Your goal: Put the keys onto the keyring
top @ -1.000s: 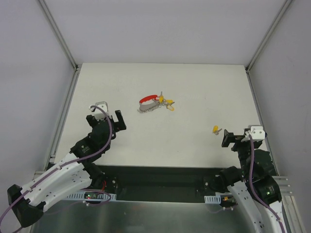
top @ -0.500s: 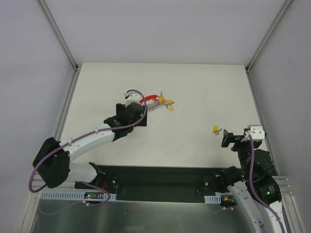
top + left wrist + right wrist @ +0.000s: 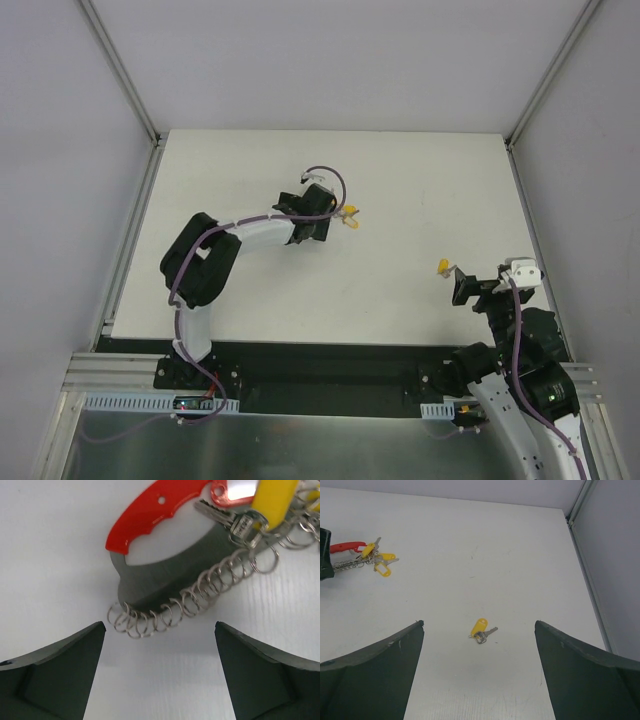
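Observation:
The keyring fills the left wrist view: a red curved band (image 3: 155, 505), a chain of small silver rings (image 3: 190, 600) and a yellow-headed key (image 3: 275, 500) on it. My left gripper (image 3: 160, 626) is open, low over the table, its fingertips just short of the chain. In the top view the left gripper (image 3: 318, 216) covers most of the keyring; only some yellow keys show beside it. A loose yellow-headed key (image 3: 480, 627) lies on the table ahead of my open, empty right gripper (image 3: 479, 623). In the top view this key (image 3: 443, 266) lies just left of and beyond the right gripper (image 3: 462, 285).
The white table (image 3: 400, 180) is fenced by metal rails, one along the right edge (image 3: 582, 555). The right wrist view shows the keyring (image 3: 350, 547) with yellow keys (image 3: 382, 565) far left, next to the left gripper's black body (image 3: 324, 555).
My left arm has swung from the near left out across the table to the keyring and now covers it from above. The right arm has barely moved.

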Robot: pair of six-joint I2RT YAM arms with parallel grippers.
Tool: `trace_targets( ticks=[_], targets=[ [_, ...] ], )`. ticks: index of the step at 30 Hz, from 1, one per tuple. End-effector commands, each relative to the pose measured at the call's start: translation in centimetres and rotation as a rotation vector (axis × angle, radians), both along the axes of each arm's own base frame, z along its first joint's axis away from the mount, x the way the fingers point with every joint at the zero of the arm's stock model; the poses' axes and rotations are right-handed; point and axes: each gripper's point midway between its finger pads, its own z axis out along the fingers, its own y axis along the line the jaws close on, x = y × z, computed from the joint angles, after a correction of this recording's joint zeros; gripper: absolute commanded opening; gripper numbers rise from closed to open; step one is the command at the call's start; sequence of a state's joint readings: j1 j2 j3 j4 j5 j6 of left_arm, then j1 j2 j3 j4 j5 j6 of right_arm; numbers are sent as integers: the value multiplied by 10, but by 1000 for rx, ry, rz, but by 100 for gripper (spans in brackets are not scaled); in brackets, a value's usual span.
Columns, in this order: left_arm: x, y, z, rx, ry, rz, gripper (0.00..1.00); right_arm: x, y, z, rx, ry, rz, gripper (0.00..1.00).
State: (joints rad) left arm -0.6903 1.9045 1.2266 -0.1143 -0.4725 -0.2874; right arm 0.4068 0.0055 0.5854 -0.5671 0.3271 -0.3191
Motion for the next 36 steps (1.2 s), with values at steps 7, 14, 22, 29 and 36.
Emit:
trace_targets(
  ticks=[7, 14, 22, 29, 36],
  targets=[
    [36, 9, -23, 90, 54, -11, 80, -26, -8, 34, 74, -203, 24, 96],
    [15, 11, -45, 83, 139, -43, 58, -26, -6, 33, 72, -204, 31, 96],
    [3, 10, -57, 65, 199, -69, 32, -25, -6, 32, 67, -201, 32, 96],
    [-23, 8, -56, 6, 284, -87, 24, -25, -6, 31, 63, -196, 32, 96],
    [-84, 8, -62, -111, 455, -79, 4, -25, -6, 32, 64, -200, 34, 96]
  ],
)
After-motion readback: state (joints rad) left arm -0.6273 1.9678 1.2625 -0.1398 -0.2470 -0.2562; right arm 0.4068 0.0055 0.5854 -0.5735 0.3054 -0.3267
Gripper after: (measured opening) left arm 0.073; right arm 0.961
